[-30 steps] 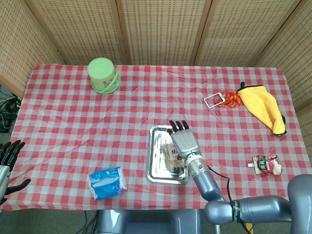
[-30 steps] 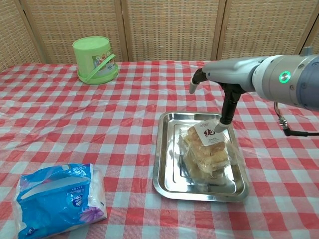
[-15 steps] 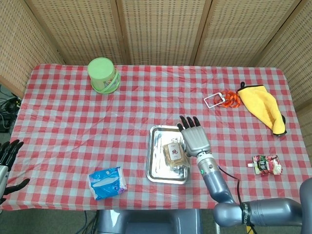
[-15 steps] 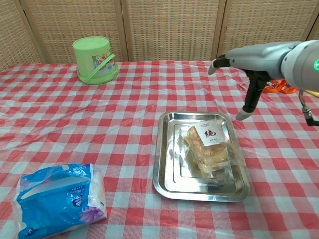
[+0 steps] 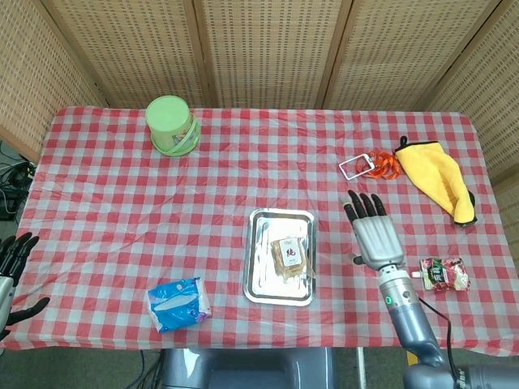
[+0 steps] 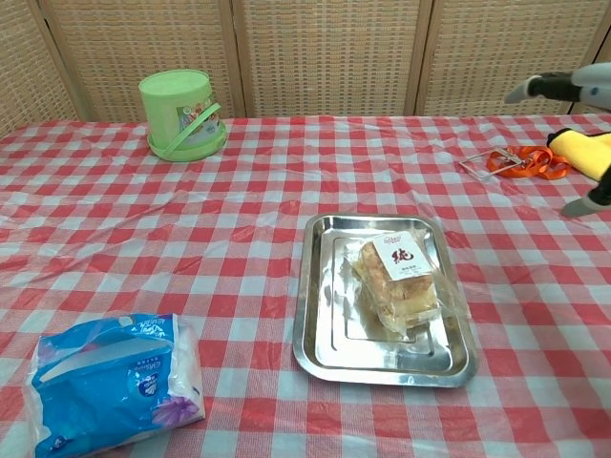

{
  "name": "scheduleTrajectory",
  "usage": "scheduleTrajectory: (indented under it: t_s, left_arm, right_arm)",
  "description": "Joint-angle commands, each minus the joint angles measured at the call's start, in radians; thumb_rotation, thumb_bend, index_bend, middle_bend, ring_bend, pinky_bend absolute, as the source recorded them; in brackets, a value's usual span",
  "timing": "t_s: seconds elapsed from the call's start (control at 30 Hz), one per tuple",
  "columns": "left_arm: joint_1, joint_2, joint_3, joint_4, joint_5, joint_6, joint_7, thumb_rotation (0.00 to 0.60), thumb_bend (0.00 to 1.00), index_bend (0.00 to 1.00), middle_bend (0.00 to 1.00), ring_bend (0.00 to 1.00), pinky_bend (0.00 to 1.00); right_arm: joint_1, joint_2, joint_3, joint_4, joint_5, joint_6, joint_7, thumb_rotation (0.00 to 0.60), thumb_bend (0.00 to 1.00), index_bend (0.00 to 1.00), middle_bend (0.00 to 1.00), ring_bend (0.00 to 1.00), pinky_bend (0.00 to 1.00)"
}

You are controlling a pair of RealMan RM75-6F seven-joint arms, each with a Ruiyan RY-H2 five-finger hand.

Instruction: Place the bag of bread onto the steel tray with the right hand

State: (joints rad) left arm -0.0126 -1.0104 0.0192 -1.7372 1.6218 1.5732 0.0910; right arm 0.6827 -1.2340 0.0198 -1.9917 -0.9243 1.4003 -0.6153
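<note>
The clear bag of bread lies flat in the steel tray at the table's front middle. My right hand is to the right of the tray, apart from it, fingers spread and holding nothing. In the chest view only its fingertips show at the right edge. My left hand is at the far left edge, off the table, fingers apart and empty.
A green bucket stands at the back left. A blue tissue pack lies front left. A yellow cloth, orange ribbon with a card and a small snack pouch lie on the right.
My right hand let go of the bread bag, lifted off the tray and moved right. The bag now lies alone in the tray. The left hand has not moved.
</note>
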Motion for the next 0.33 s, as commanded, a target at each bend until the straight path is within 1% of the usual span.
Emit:
scheduleTrajectory:
  t_s: [0.03,0.2,0.33]
  left_arm:
    - [0.003,-0.002,0.002,-0.003,0.005,0.004,0.006,0.600,0.07,0.00,0.00,0.00,0.00]
    - [0.005,-0.004,0.001,-0.003,0.006,0.009,0.013,0.600,0.07,0.00,0.00,0.00,0.00]
    - [0.007,-0.005,-0.003,-0.002,0.003,0.014,0.015,0.600,0.07,0.00,0.00,0.00,0.00]
  right_arm:
    - [-0.094,0.043,-0.058,0.040,-0.104,0.051,0.107,0.600,0.12,0.04,0.00,0.00,0.00]
    - [-0.217,0.058,-0.107,0.139,-0.226,0.110,0.285,0.600,0.12,0.04,0.00,0.00,0.00]
    - [-0.305,0.061,-0.140,0.194,-0.316,0.167,0.382,0.600,0.12,0.04,0.00,0.00,0.00]
